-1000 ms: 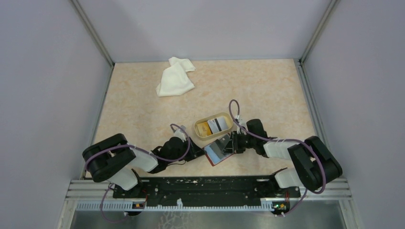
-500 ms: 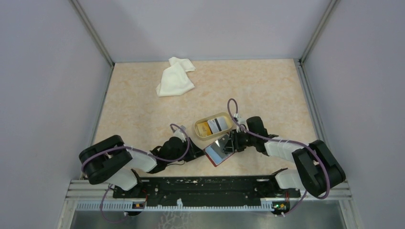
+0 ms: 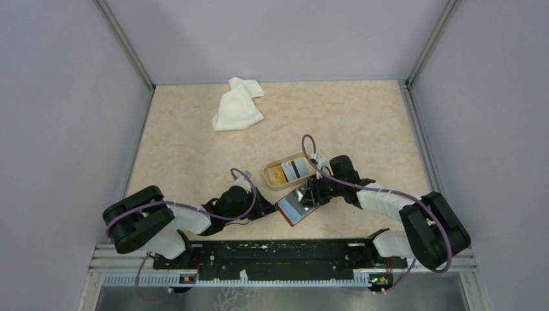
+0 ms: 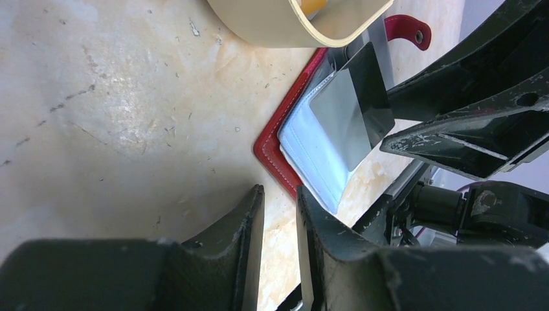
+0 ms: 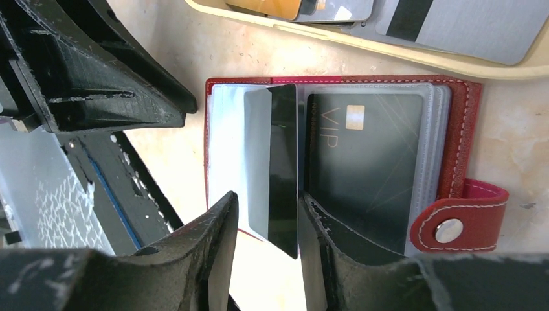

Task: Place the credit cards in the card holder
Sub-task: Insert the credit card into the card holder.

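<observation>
The red card holder (image 3: 296, 207) lies open near the front, below the tan dish (image 3: 267, 173). In the right wrist view the card holder (image 5: 463, 129) shows a black VIP card (image 5: 362, 168) in its right pocket. A grey card with a black stripe (image 5: 272, 162) stands tilted at its fold. That card lies between the jaws of my right gripper (image 5: 267, 197), leaning on the right finger with a gap to the left one. My left gripper (image 4: 280, 193) is nearly shut and empty, its tip at the holder's red edge (image 4: 278, 139). The dish holds a yellow-orange card (image 3: 277, 174) and a striped grey card (image 5: 447, 26).
A crumpled white cloth (image 3: 237, 103) lies at the back left. The dish's rim (image 5: 414, 55) sits right against the holder's far edge. The black mounting rail (image 3: 278, 249) runs along the near edge. Grey walls close in both sides.
My right wrist has crept left and slightly away from the rail, toward the holder. The holder and my left gripper have barely moved.
</observation>
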Tool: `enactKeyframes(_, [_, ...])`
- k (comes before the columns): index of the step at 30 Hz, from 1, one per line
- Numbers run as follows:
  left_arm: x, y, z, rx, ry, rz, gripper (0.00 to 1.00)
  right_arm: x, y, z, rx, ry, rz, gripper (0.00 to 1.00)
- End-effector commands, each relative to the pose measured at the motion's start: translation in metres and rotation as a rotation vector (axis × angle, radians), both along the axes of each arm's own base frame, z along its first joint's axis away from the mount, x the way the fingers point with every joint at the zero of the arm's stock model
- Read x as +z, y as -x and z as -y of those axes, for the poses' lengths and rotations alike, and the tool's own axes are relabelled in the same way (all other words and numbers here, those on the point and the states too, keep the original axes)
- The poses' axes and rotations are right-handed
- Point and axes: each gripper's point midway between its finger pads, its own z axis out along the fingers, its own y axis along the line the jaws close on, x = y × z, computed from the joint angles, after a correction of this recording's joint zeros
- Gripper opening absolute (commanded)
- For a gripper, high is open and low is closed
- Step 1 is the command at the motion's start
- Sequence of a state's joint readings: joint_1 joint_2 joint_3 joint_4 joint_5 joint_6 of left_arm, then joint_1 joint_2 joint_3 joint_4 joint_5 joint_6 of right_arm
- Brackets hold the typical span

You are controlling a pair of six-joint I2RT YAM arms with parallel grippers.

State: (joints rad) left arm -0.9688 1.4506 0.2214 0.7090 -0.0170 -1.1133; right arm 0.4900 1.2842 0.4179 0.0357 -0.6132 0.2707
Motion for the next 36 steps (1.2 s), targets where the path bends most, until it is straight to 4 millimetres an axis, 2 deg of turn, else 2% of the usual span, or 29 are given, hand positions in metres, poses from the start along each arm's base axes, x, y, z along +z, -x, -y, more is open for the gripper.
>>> enactKeyframes(1, [0.003,0.001,0.001,-0.018,-0.006,0.017,0.3,0.025,-0.019,-0.007,0.012,-0.007,0.107,0.4])
enactKeyframes(12, [0.003,0.0,0.006,-0.027,-0.004,0.017,0.27,0.03,-0.022,-0.006,0.016,0.025,0.132,0.42])
enactKeyframes(15, [0.003,0.005,0.009,-0.058,0.006,0.003,0.27,0.028,-0.022,-0.007,0.019,0.036,0.132,0.42])
enactKeyframes(36, [-0.006,0.008,0.017,-0.086,0.022,-0.018,0.22,0.016,0.001,-0.028,0.136,0.053,0.089,0.43])
